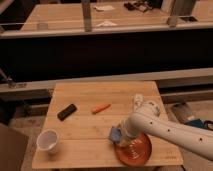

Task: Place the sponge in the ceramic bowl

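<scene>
Gripper (121, 134) positioned at bowl (140, 152), nine-o'clock rim, sponge (115, 133) seen touching it, grasp could not be told, carrot (101, 108) laid at eleven, block (66, 111) at ten, cup (47, 140) at nine.

My table (85, 135): cup (48, 140) 8 o'clock | block (67, 111) 9 | carrot (101, 108) centre | ceramic bowl (141, 155) 5 | sponge (115, 133), gripper (123, 134) at bowl's 10
</scene>
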`<state>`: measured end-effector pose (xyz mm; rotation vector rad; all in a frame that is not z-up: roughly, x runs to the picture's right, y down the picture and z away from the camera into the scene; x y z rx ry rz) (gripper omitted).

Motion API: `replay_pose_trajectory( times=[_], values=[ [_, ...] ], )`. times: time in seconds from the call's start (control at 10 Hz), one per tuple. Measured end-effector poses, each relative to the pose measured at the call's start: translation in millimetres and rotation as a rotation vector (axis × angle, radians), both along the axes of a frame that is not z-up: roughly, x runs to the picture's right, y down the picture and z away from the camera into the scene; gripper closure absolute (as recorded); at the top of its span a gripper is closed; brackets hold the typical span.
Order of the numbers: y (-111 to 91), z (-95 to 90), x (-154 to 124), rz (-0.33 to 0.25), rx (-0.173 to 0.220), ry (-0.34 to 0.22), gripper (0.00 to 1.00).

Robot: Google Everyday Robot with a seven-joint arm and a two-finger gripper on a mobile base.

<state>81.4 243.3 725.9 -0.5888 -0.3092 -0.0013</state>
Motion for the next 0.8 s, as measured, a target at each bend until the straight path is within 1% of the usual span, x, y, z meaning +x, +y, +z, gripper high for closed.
replay_pose_trajectory(
  times=[0.2, 0.4, 0.5, 0.7, 0.8],
  values=[
    [0.5, -0.3, 1.1, 0.003, -0.001, 0.002, 0.81],
    [0.3, -0.6, 1.8, 0.004, -0.005, 0.001, 0.73],
    [0.3, -1.2, 3.3, 0.006, -0.006, 0.002, 0.74],
    [-0.1, -2.3, 5.5, 0.009, -0.007, 0.004, 0.84],
    [0.4, -2.5, 6.5, 0.012, -0.007, 0.005, 0.81]
  ],
)
